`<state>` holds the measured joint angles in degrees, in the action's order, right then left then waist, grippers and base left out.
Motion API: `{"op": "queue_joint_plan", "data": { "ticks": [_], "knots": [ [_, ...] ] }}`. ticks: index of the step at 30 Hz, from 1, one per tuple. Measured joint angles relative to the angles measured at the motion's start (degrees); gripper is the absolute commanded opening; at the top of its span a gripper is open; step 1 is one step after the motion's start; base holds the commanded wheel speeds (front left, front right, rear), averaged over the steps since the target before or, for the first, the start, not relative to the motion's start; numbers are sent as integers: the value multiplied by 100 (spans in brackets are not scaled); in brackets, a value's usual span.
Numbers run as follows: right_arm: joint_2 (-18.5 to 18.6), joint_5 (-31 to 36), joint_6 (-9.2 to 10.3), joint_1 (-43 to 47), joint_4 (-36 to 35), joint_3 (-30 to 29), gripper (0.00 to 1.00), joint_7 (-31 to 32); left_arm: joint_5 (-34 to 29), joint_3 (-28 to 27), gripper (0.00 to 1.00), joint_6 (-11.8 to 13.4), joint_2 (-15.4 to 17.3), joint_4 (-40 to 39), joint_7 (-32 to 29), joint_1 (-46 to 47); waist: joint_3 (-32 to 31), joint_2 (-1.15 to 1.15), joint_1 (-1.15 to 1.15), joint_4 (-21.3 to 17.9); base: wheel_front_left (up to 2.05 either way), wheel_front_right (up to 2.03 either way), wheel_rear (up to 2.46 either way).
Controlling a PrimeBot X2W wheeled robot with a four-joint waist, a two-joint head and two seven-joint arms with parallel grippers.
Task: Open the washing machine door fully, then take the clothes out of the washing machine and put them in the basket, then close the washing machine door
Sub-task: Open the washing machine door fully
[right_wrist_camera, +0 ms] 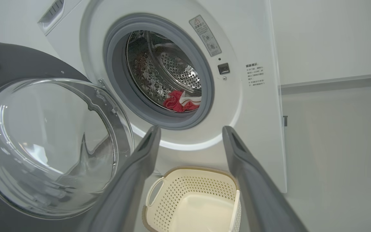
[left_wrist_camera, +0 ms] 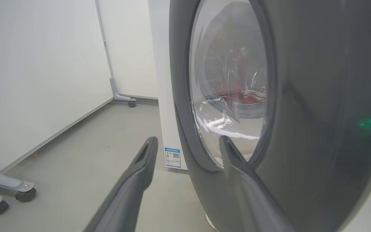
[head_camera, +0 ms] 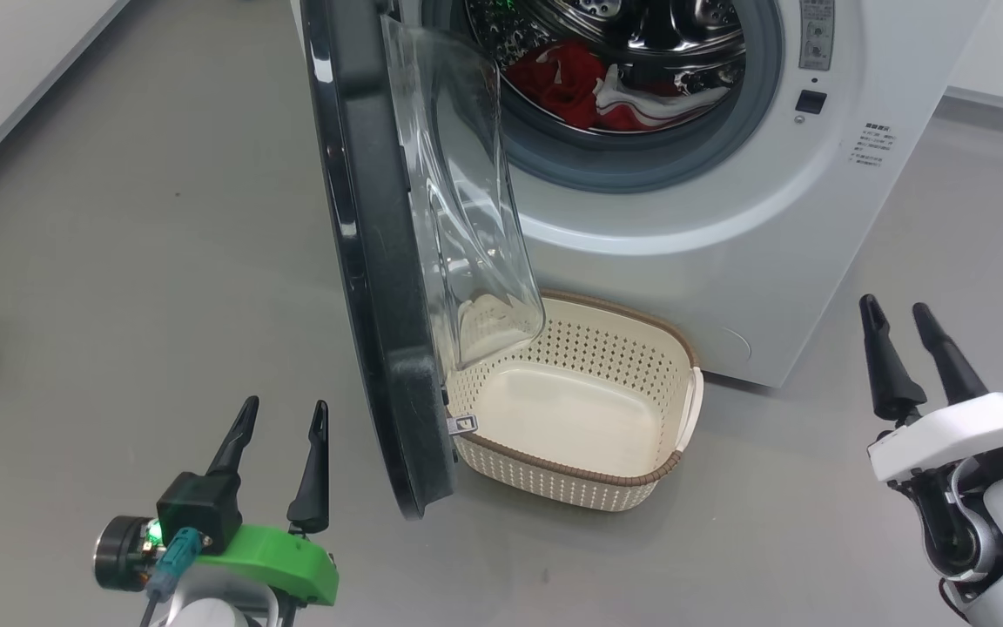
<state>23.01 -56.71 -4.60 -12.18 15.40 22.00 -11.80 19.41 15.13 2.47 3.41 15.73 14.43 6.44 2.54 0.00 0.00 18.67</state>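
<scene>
Red clothes point(head_camera: 567, 83) in washing machine point(head_camera: 728, 226), door point(head_camera: 380, 261) open beside basket point(head_camera: 554, 492), left gripper point(head_camera: 286, 405) spread, right gripper point(head_camera: 893, 305) spread

Grey floor point(head_camera: 118, 218) meets plain white walls point(left_wrist_camera: 27, 64).

Washing machine door point(head_camera: 377, 331) swung open, edge-on; clothes point(head_camera: 584, 87) in the washing machine point(head_camera: 728, 252) drum; basket point(head_camera: 558, 486) on floor below; left gripper point(head_camera: 286, 403) and right gripper point(head_camera: 894, 305) spread.
</scene>
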Motion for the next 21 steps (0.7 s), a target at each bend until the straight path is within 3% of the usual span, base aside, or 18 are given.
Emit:
{"op": "queue_joint_plan", "data": {
  "ticks": [4, 13, 21],
  "knots": [
    [196, 771, 324, 14, -85, 88, 100, -446, -43, -7, 100, -8, 1, 10, 1, 0, -3, 0, 0, -28, 0, 0, 0],
    [357, 1965, 1023, 130, -290, 233, 100, -331, -43, -103, 100, -7, 10, 10, 0, -4, -13, 0, 0, -130, 0, 0, 0],
    [42, 2328, 1127, 581, -527, -112, 100, -313, -44, -166, 100, -7, 22, 4, 1, -6, 13, 0, 0, -264, 0, 0, 0]
  ]
}}
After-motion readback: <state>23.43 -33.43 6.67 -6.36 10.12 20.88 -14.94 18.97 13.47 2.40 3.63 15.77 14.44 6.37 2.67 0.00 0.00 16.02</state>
